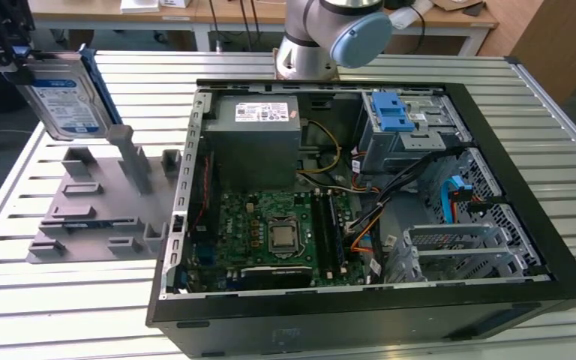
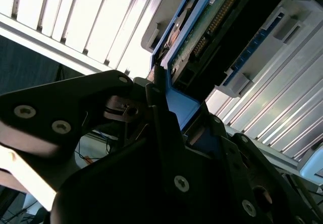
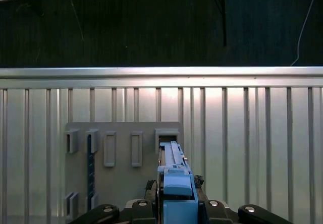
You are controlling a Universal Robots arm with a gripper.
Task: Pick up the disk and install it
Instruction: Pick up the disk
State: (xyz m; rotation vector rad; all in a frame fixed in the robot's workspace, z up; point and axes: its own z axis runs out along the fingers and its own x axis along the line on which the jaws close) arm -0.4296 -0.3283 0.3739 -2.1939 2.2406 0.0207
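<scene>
The end effector is clamped on the disk by its blue-railed edge, holding it upright above the grey fixture. Such an edge grip could let it tilt or slip loose.

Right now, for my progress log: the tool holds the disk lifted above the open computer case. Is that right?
Not quite. The tool holds the disk lifted above the grey slotted stand, not the open computer case, which sits to the exterior view's right of it. The exterior view shows this.
</scene>
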